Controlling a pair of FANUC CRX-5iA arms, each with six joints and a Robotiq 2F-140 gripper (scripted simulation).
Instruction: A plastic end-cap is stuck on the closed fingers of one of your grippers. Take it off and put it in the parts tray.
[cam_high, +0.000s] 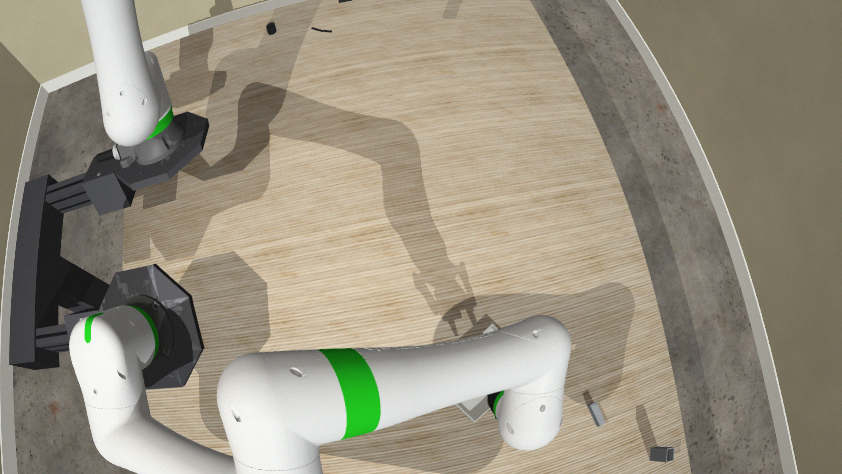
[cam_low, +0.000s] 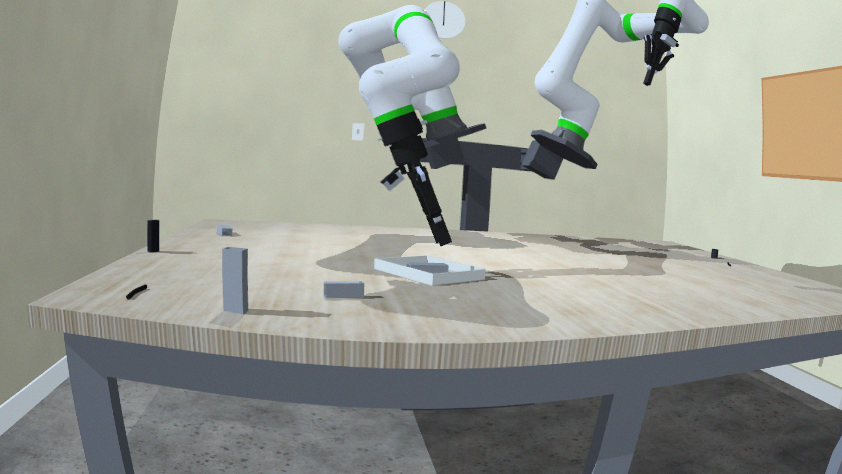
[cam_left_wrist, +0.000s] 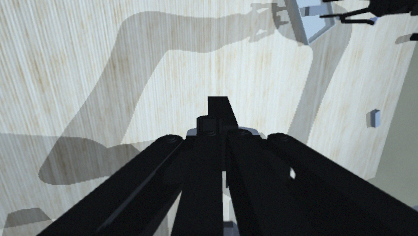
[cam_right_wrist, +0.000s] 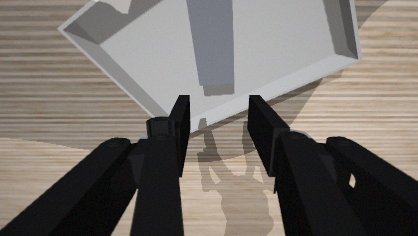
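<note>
Exterior view: the right hand stands above the near part of the parts tray, tilted, fingertips clear of it. Right wrist view confirms the fingers parted, with nothing between them. The end-cap, a grey rectangular piece, lies inside the tray, on its floor, apart from both fingers. The left hand is closed, grips nothing, and is held high, well apart from the tray. On the table, a tall grey block stands upright; a shorter grey block lies between it and the tray.
</note>
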